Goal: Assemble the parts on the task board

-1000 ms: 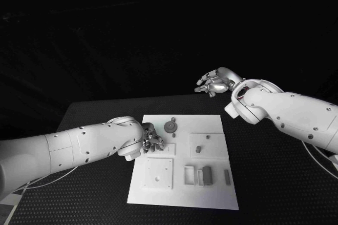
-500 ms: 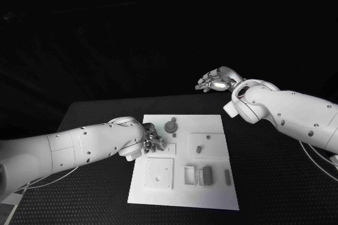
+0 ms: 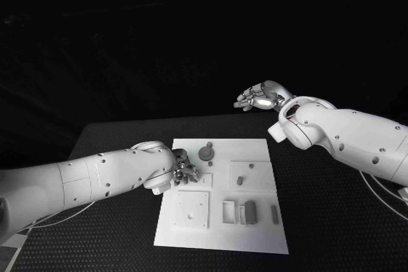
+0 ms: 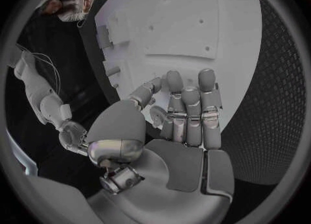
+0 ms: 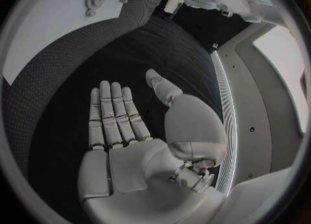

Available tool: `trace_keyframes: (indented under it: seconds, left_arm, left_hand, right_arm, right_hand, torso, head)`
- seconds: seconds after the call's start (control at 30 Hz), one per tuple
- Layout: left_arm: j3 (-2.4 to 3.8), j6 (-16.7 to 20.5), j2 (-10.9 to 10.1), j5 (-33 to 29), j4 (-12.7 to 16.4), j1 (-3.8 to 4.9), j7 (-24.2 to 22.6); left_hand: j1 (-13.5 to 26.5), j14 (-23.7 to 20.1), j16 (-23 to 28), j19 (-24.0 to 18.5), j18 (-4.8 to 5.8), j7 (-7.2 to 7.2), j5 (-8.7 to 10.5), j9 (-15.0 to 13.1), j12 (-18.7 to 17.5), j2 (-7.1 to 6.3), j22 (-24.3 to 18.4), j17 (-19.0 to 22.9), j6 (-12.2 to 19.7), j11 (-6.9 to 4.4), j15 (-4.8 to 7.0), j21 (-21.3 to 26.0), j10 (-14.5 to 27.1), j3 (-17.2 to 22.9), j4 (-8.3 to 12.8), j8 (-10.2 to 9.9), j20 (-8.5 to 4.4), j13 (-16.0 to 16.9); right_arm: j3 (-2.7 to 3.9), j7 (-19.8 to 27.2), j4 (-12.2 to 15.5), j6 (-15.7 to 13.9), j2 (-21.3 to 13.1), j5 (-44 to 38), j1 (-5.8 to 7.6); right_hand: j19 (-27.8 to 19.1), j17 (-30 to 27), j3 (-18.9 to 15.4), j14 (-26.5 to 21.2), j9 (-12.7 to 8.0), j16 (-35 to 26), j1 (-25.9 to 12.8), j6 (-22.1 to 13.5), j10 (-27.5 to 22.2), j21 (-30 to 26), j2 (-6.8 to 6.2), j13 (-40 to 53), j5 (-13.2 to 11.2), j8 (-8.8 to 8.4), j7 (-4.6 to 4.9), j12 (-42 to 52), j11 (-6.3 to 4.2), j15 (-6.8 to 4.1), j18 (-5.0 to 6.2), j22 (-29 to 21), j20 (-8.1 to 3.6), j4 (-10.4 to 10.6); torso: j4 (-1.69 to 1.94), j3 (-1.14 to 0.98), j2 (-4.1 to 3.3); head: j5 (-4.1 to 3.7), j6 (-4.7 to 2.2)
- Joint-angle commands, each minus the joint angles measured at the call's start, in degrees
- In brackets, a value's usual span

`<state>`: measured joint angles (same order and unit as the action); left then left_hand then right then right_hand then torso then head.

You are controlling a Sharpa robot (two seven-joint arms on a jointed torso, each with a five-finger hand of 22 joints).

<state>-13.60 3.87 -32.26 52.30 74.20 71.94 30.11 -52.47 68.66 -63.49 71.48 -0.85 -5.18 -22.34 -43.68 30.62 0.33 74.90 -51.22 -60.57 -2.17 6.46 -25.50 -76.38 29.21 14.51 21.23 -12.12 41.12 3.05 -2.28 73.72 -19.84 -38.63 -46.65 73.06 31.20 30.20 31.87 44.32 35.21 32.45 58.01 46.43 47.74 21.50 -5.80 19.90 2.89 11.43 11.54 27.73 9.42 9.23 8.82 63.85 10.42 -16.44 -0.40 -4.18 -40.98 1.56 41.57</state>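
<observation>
From my seat the task board [image 3: 223,225] lies flat in the middle of the black table [image 3: 111,236]. Nearest me on it sit a square plate [image 3: 192,209] and, beside that, a row of small upright grey parts [image 3: 248,212]; none of these have shifted over the last second. Further up the board I see a short peg [image 3: 240,180] in its raised square and, beyond it, a round gear-like part [image 3: 207,152], both where they were.

The left robot hand [image 3: 184,169] sits low over the board's left edge, level with the peg. In the left wrist view its fingers [image 4: 189,111] lie curled and close together with the thumb bent toward them, but I cannot tell whether anything is pinched there. It has barely moved since the earlier frames.

Farthest away, the right robot hand [image 3: 260,97] is raised above the table's far edge, well apart from the board. The right wrist view shows it [image 5: 123,125] flat, fingers extended, holding nothing. Compared with a second ago it has opened slightly wider.
</observation>
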Motion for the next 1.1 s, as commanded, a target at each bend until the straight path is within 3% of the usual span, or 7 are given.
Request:
trace_keyframes:
  seconds: [0.03, 0.6, 0.87, 0.93, 1.03, 1.1]
  left_arm:
    - [-0.04, -2.15, 0.4, 3.95, 0.19, -0.14, -0.27]
    - [-0.04, -1.98, 0.79, 6.73, -0.26, -0.29, 0.12]
    - [-0.04, -2.2, 0.93, 6.39, -0.31, -0.29, -0.05]
    - [-0.04, -2.04, 0.95, 6.21, -0.29, -0.29, -0.04]
    - [-0.04, -1.63, 0.96, 6.16, -0.32, -0.29, -0.01]
    - [-0.04, -1.61, 0.96, 6.16, -0.38, -0.29, -0.02]
  left_hand:
    - [0.15, -1.93, -0.34, 1.4, -0.43, 3.85, 0.17, -8.91, 0.36, 0.32, 1.26, 0.27, -6.15, -1.01, 2.18, -0.21, 0.99, 0.14, -0.36, 0.05, -1.71, -0.09]
    - [0.41, -1.92, -2.25, 1.89, -0.36, 4.19, 2.4, -9.23, 1.34, -0.02, 1.25, 2.38, -6.97, -1.34, 2.55, -0.67, 0.63, -0.04, -1.22, 0.06, -2.07, -0.36]
    - [0.84, -2.05, -4.29, 2.16, -0.28, 4.57, 7.54, -9.55, 2.15, -0.72, 1.21, 4.64, -7.78, -1.69, 2.97, -1.02, 0.24, -0.19, -2.7, 0.03, -2.47, -0.89]
    - [1.27, -2.16, -4.99, 2.16, -0.25, 4.68, 12.12, -9.67, 2.41, -1.43, 1.17, 5.45, -7.95, -1.8, 3.11, -1.03, 0.18, -0.32, -3.76, -0.02, -2.6, -1.09]
    - [1.41, -2.26, -5.37, 2.16, -0.22, 4.71, 12.99, -9.74, 2.55, -1.8, 1.18, 5.89, -8.03, -1.85, 3.16, -1.04, 0.16, -0.33, -4.32, -0.05, -2.66, -1.19]
    - [1.93, -2.45, -5.82, 2.1, -0.2, 4.74, 14.56, -9.8, 2.69, -2.35, 1.17, 6.45, -8.06, -1.88, 3.2, -1.03, 0.21, -0.49, -5.3, -0.13, -2.75, -1.33]
  right_arm:
    - [0.04, 0.76, -0.04, 1.29, 0.15, 0.79, 0.0]
    - [0.03, 0.22, 0.25, 2.79, 0.21, 0.8, -0.01]
    - [0.03, 0.14, 0.25, 2.99, 0.25, 0.8, -0.02]
    - [0.03, 0.12, 0.27, 3.07, 0.25, 0.8, -0.03]
    - [0.03, 0.09, 0.26, 3.15, 0.24, 0.8, -0.03]
    - [0.03, 0.09, 0.24, 3.19, 0.24, 0.8, -0.04]
  right_hand:
    - [-0.43, -0.1, -0.44, -0.14, -0.08, -0.4, -0.05, -0.29, 0.34, -0.27, 0.71, -0.23, -0.14, 0.0, 0.07, -0.39, 0.2, 0.17, -0.67, 0.12, -0.09, 0.01]
    - [-1.93, -0.72, -0.85, -1.58, -0.41, -1.74, -0.1, -0.64, -0.14, -1.13, 0.82, -2.06, -0.15, 0.04, 0.2, -0.72, 0.55, 0.95, -1.06, 0.43, 0.23, 0.04]
    - [-2.8, -0.99, -0.98, -2.42, -0.52, -2.31, -0.02, -0.73, -0.48, -1.54, 0.88, -2.71, -0.15, 0.08, 0.22, -0.8, 0.74, 1.38, -1.3, 0.61, 0.36, 0.02]
    - [-2.9, -1.02, -1.0, -2.51, -0.54, -2.38, -0.01, -0.73, -0.49, -1.58, 0.9, -2.82, -0.15, 0.1, 0.23, -0.77, 0.76, 1.43, -1.32, 0.66, 0.38, 0.03]
    - [-3.05, -1.07, -1.03, -2.64, -0.57, -2.47, 0.0, -0.74, -0.48, -1.64, 0.91, -2.97, -0.15, 0.12, 0.23, -0.73, 0.76, 1.5, -1.37, 0.72, 0.41, 0.03]
    - [-3.1, -1.08, -1.04, -2.69, -0.58, -2.5, 0.01, -0.75, -0.48, -1.67, 0.93, -3.03, -0.15, 0.13, 0.23, -0.71, 0.77, 1.53, -1.38, 0.75, 0.42, 0.03]
  torso:
    - [0.01, 0.06, -0.04]
    - [-0.01, 0.0, -0.01]
    - [-0.01, 0.01, 0.02]
    - [-0.03, -0.02, 0.01]
    - [-0.05, -0.03, 0.01]
    - [-0.05, -0.03, 0.01]
  head:
    - [-0.08, 0.08]
    - [-0.14, 0.38]
    - [-0.16, 0.34]
    - [-0.17, 0.31]
    - [-0.2, 0.29]
    - [-0.22, 0.22]
